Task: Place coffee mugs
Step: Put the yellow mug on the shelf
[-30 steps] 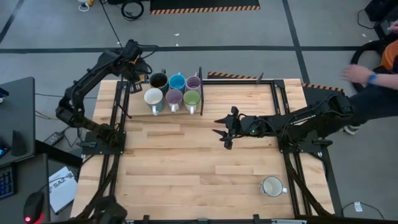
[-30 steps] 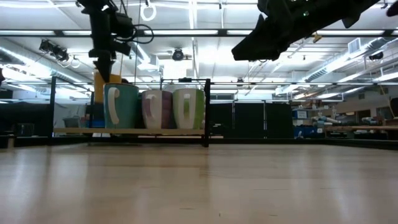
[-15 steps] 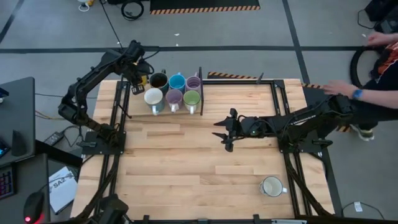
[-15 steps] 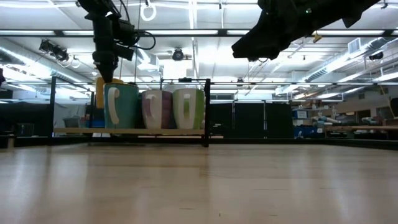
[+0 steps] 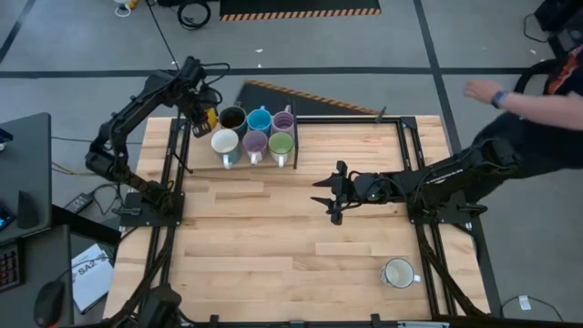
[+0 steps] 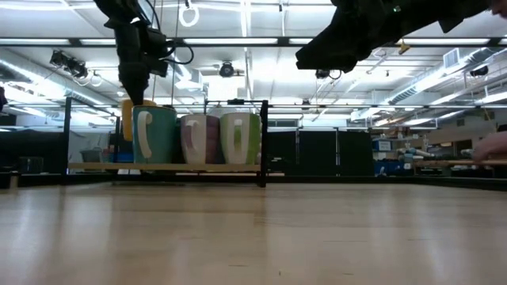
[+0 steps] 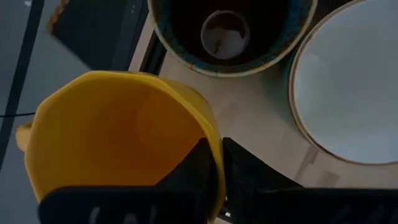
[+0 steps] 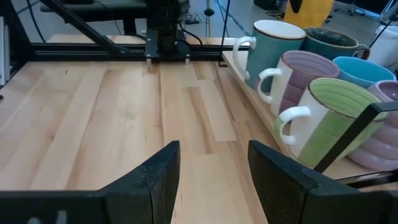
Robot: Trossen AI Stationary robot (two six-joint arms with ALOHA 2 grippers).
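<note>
An orange mug (image 5: pixel 209 119) hangs at the far left end of a black-framed rack (image 5: pixel 294 137), beside the dark brown mug (image 5: pixel 233 118). My left gripper (image 5: pixel 201 115) is shut on it from above. In the low view the orange mug (image 6: pixel 127 119) shows behind the white mug (image 6: pixel 154 136). The blue mug (image 5: pixel 260 119), two lilac mugs (image 5: pixel 284 121) (image 5: pixel 255 143) and the green mug (image 5: pixel 281 144) stand upright on the rack. Another white mug (image 5: pixel 398 272) stands on the table near the right front. My right gripper (image 5: pixel 326 193) hovers open over mid-table. My left gripper pinches the orange mug's rim wall (image 7: pixel 213 140), on the side toward the dark brown mug. One finger (image 7: pixel 189 177) is inside the mug and the other (image 7: pixel 245 174) is outside. The fingers point steeply down. The mug hangs upright below them; its base is hidden behind the white mug.
Black rails (image 5: pixel 405 146) frame the table's left and right sides. A dark board with a striped edge (image 5: pixel 310 98) lies slanted beyond the far edge. A person's arm (image 5: pixel 510 98) reaches in at the far right. Bare wood (image 5: pixel 273 246) lies in front of the rack.
My left gripper has turned at the wrist and sunk a little with the orange mug, which now shows beside the dark brown mug. The striped board beyond the far edge has swung to a slant, and the person's arm has moved.
</note>
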